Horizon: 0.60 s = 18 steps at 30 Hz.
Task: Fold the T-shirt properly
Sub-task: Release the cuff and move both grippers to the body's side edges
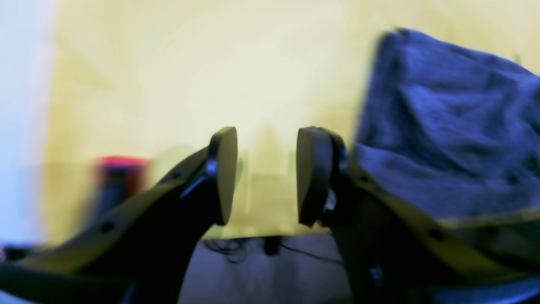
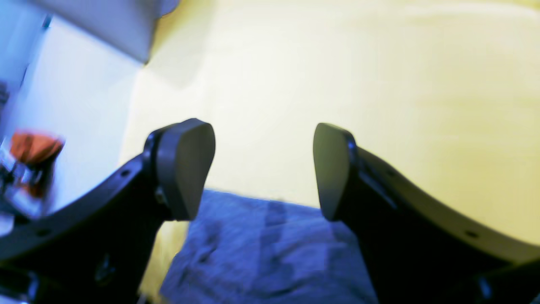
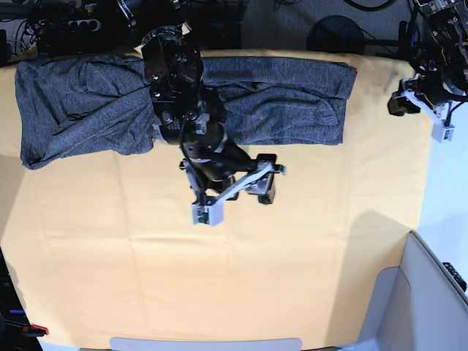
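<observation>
The dark-grey T-shirt [image 3: 256, 91] lies as a long rumpled band along the far edge of the yellow table, partly hidden by the right arm. My right gripper [image 3: 265, 191] hangs over bare table just in front of the shirt, open and empty. In the right wrist view the gripper [image 2: 261, 169] is spread wide, with the shirt [image 2: 261, 253] below it. My left gripper [image 3: 401, 102] is at the table's far right edge, off the shirt's right end, open and empty. In the left wrist view it [image 1: 265, 177] shows a gap, with the shirt [image 1: 443, 126] to its right.
The yellow table cover [image 3: 219, 292] spreads in front of the shirt. A grey bin [image 3: 431, 292] stands at the near right corner. A blurred red-topped object [image 1: 120, 169] shows to the left in the left wrist view. Cables and gear lie behind the table's far edge.
</observation>
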Motion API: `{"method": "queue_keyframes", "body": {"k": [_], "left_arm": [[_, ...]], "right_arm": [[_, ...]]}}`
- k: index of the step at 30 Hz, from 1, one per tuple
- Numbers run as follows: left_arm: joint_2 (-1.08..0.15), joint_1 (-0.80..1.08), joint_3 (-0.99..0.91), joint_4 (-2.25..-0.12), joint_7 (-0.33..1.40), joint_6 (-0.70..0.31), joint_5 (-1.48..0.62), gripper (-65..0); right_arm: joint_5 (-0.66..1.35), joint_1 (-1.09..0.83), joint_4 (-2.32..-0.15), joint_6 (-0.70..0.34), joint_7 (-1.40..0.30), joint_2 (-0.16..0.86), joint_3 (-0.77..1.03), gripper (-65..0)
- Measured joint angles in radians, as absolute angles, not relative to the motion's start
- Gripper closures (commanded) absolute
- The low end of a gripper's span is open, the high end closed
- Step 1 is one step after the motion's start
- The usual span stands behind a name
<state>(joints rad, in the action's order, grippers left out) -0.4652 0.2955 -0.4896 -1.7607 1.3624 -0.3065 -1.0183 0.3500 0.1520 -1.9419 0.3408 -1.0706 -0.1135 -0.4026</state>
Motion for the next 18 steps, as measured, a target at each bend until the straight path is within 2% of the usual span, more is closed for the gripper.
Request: {"method": "queue_keyframes", "body": {"k": [4, 9, 18], "left_arm": [[-0.466, 0.310, -0.416, -1.725, 1.362, -0.307, -1.108, -26.2], [-0.465, 0.305, -0.359, -1.610, 1.362, -0.308, -1.182, -26.2], [-0.468, 0.223, -0.302, -1.551, 1.358, -0.311, -1.229, -26.2]], "right_arm": [[0.350, 0.119, -1.942, 0.340, -1.070, -0.078, -0.284, -39.8], [0.354, 0.074, -1.951, 0.340, -1.072, -0.035, -0.186, -39.8], [0.355, -0.011, -1.976, 0.341, -1.069, 0.050, -0.027, -39.8]]}}
